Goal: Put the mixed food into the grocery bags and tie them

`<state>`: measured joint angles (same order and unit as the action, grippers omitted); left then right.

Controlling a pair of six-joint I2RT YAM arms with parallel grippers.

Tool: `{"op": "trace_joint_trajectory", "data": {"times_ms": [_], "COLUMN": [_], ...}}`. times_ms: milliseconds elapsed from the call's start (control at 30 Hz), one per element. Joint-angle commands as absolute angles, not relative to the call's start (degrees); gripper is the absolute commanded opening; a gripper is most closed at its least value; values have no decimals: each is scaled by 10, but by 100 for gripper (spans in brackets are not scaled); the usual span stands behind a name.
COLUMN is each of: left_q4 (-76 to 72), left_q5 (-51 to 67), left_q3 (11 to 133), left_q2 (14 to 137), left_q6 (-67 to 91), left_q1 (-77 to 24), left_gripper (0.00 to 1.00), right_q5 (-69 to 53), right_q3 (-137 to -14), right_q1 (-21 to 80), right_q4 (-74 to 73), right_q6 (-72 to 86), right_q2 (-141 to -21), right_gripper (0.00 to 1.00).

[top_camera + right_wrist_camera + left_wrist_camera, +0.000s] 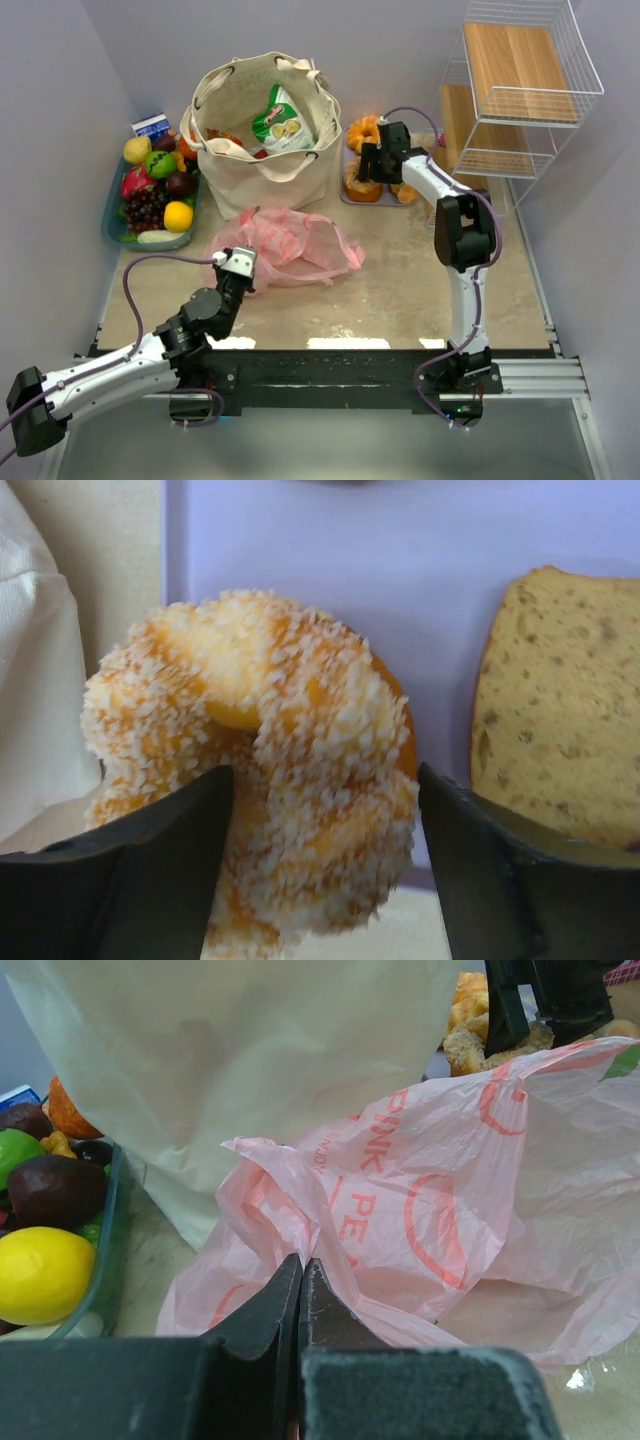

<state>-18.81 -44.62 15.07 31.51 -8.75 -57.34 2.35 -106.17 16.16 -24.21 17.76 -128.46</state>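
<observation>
The cream canvas tote point(262, 135) stands open at the back with a green and white snack packet point(283, 120) inside. The pink plastic bag point(295, 245) lies crumpled in front of it. My left gripper point(248, 270) is shut on a fold of the pink bag's near left edge point(300, 1230); its jaws point(301, 1265) are pressed together there. My right gripper point(372, 160) hangs over the purple tray point(348, 195) of pastries. In the right wrist view its jaws point(325, 800) are open astride the right side of the crumb-coated orange ring cake point(260, 750).
A green tray of fruit point(150, 195) sits left of the tote; its lemon point(40, 1275) shows in the left wrist view. A sliced golden cake point(560, 700) lies right of the ring cake. A white wire rack with wooden shelves point(520, 90) stands at the back right.
</observation>
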Motion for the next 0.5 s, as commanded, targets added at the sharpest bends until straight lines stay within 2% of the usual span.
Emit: {"op": "trace_joint_trajectory", "data": {"times_ms": [0,33,133,167,267,467], "left_q4": [-222,-216,-164,-140,-93,-1], "left_q5": [-459,-457,-426,-413,-388,-358], "left_q3": [164,173,224,248,284,341], "left_q2": [323,323,320,319,323,336], "left_q6": [-89,-83,-46,-40,-19,19], "left_q1": [-570,-570,-570,-570,-570,-570], "left_gripper": [0,0,0,0,0,0], "right_q5": [-9,-8,-1,-1,10,-27], "right_q3": [-1056,-1051,-1049,-1052,-1052,-962], "right_q1": [164,163,163,163,163,168], "right_q4": [-230,-227,-227,-231,-236,-187], "right_q6": [182,180,169,165,163,178], "right_q2": [-1268,-1255,-1228,-1204,-1146,-1005], "right_gripper": [64,50,26,15,3,0]}}
